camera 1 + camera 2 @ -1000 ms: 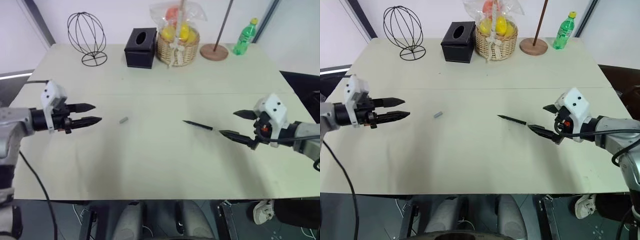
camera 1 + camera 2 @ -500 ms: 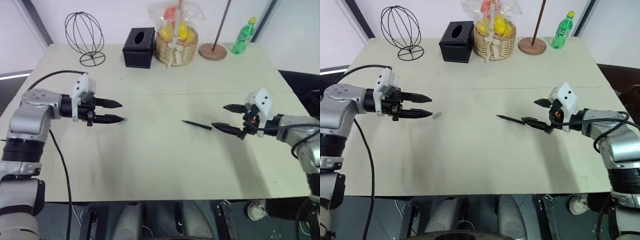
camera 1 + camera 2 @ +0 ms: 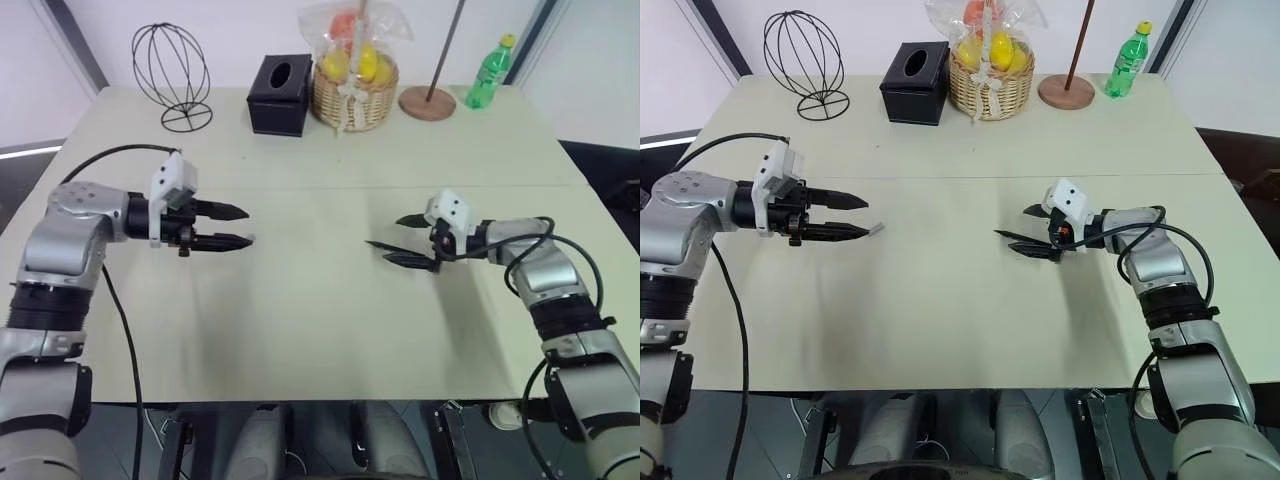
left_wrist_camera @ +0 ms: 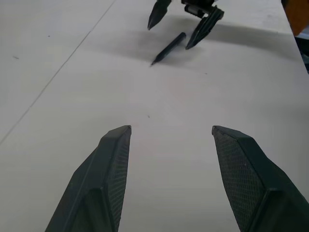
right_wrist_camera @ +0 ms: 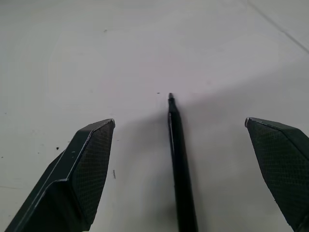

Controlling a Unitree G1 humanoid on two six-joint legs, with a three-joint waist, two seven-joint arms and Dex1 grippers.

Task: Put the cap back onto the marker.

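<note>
thin black pointed marker (image 3: 1022, 240) is seen lying flat on the pale beige table (image 3: 940, 300), between the spread fingers of the right gripper (image 3: 1034, 233), not clamped. tiny grey stubby cap (image 3: 876, 229) is seen on the table at the fingertips of the left gripper (image 3: 862, 217), whose fingers are also held apart.

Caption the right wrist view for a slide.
Open right gripper straddles the marker lying on the table.
</note>
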